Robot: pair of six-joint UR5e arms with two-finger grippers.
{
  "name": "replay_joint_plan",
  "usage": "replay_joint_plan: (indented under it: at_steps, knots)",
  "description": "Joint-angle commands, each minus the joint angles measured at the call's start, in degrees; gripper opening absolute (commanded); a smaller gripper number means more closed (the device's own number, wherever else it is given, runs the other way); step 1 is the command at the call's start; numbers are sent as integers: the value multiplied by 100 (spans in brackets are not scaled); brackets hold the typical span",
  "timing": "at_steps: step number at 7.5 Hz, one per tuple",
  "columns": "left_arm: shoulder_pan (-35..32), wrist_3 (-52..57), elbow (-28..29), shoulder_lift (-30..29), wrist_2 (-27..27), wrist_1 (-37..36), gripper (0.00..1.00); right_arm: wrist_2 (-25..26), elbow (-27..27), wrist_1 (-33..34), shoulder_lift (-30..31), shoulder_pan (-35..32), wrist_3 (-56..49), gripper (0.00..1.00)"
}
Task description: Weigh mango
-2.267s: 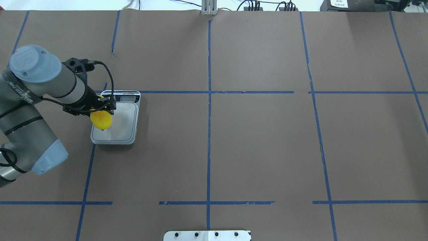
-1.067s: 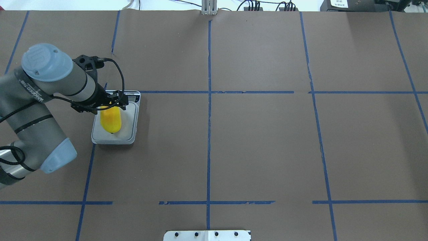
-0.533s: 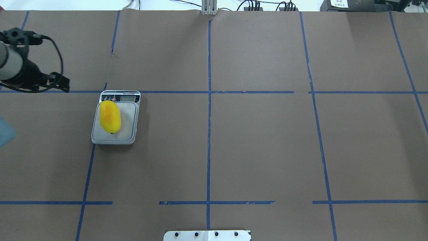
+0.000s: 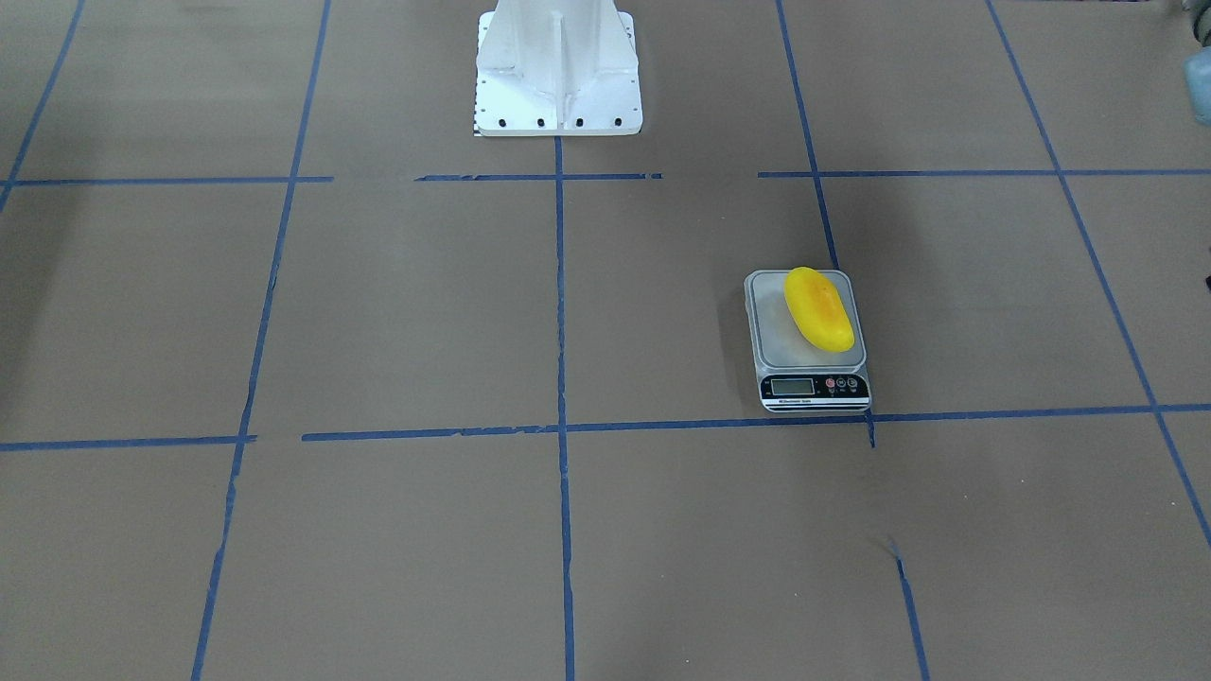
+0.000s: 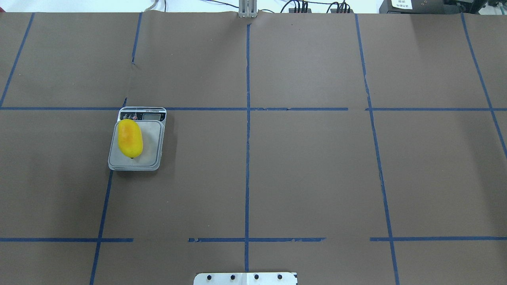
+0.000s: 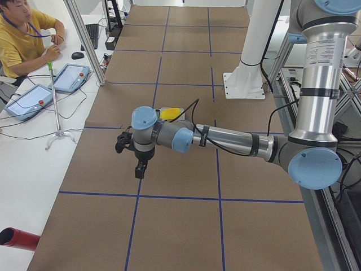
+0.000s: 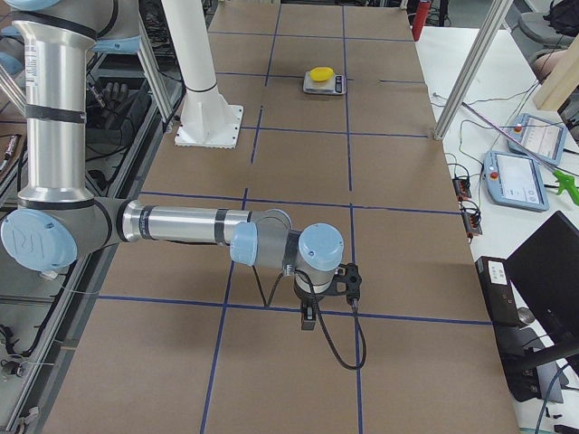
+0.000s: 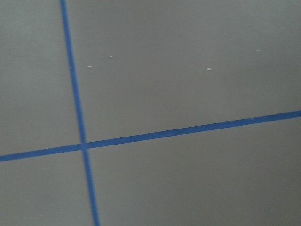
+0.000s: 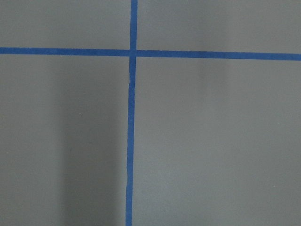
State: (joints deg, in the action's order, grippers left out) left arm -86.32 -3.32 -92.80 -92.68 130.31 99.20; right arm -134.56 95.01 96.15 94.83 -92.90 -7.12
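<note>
— So, the left gripper (image 6: 140, 168) first: how wide is it?

— I cannot tell. Only the side view from the robot's left has it. It points down above the table (image 5: 317, 178), clear of the paper, and its jaws are too small to read. Its wrist camera sees just brown paper and a crossing of blue tape (image 8: 83, 145).

— And the right gripper (image 7: 308, 318)?

— Much the same. Only the side view from the robot's right shows it, hanging under the wrist near a tape line, toward the table's right end. Wide or narrow, I cannot tell. Its camera also gives paper and a tape crossing, nothing more.

— Is the mango in either one?

— No. The mango (image 5: 130, 138) lies on its side on the scale (image 5: 152, 144), with nothing touching it. It sits on the platform's half toward the robot's left, inside the platform's edges. Its long axis runs from the display (image 5: 151, 116) end back toward the robot, orange blush up.

— What does the display read?

— Too small to tell.

— Where is the scale?

— On the robot's left half of the table, display end against a tape line, apart from both grippers.

— Anything else?

— A white base plate (image 5: 245, 278) at the robot's edge, and an operator (image 6: 22, 39) in yellow seated at a side desk.
</note>
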Motion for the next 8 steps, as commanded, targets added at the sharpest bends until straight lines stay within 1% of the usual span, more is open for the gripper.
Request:
replay_joint_plan:
  at_steps: [1,2,3,4,5,7,8]
  knots:
    - [-683,577,788,-459,424,-441,100,0,0,0,0,0,0,100]
    - [-728,682,755,-505,617,-758,100,0,0,0,0,0,0,100]
    - [-693,718,798,-435,601,-761,100,0,0,0,0,0,0,100]
    - [-693,727,607,-383,627,-796,100,-9,0,0,0,0,0,100]
    - [-388,692,579,-251,593,-788,100,0,0,0,0,0,0,100]
    - [-315,718,544,240,653,-709,100,0,0,0,0,0,0,100]
    - [-298,675,578,268,654,-561,100,0,0,0,0,0,0,100]
